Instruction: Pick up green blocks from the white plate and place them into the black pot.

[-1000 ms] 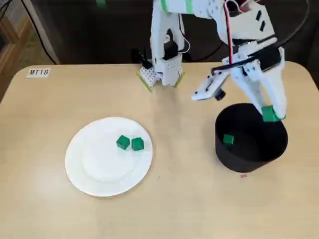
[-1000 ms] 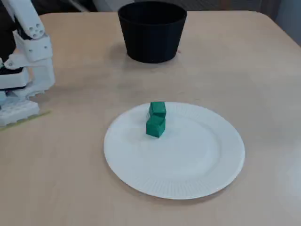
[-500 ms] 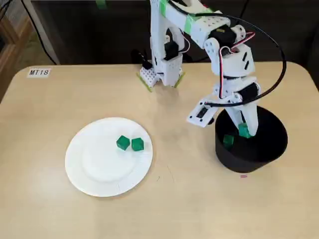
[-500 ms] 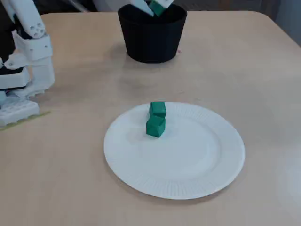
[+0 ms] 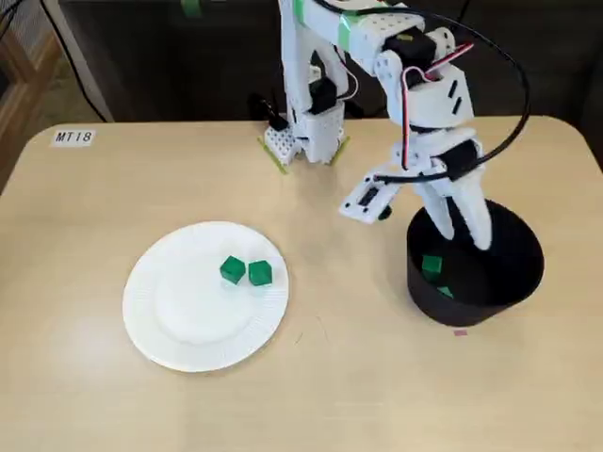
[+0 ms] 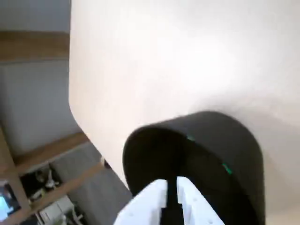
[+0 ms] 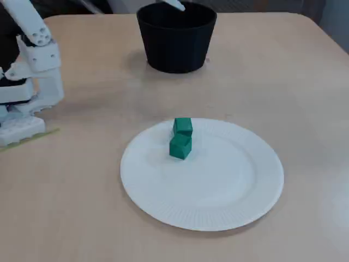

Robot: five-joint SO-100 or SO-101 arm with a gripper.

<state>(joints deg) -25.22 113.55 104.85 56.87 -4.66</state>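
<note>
Hovering over the black pot (image 5: 490, 303) at the right of a fixed view, our end effector (image 5: 466, 240) has its fingers parted a little and holds nothing. We judge the drop-off step done, since two green blocks (image 5: 431, 266) lie inside the pot and two plate blocks (image 5: 233, 270) wait side by side on the white plate (image 5: 179, 325) at lower left. Next we need to lift clear of the rim, swing left across the surface (image 5: 94, 207), and descend with fingers spread around one plate block without nudging its neighbour.

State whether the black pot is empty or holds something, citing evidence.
Not empty: one green block and a second green block lie inside the black pot.
</note>
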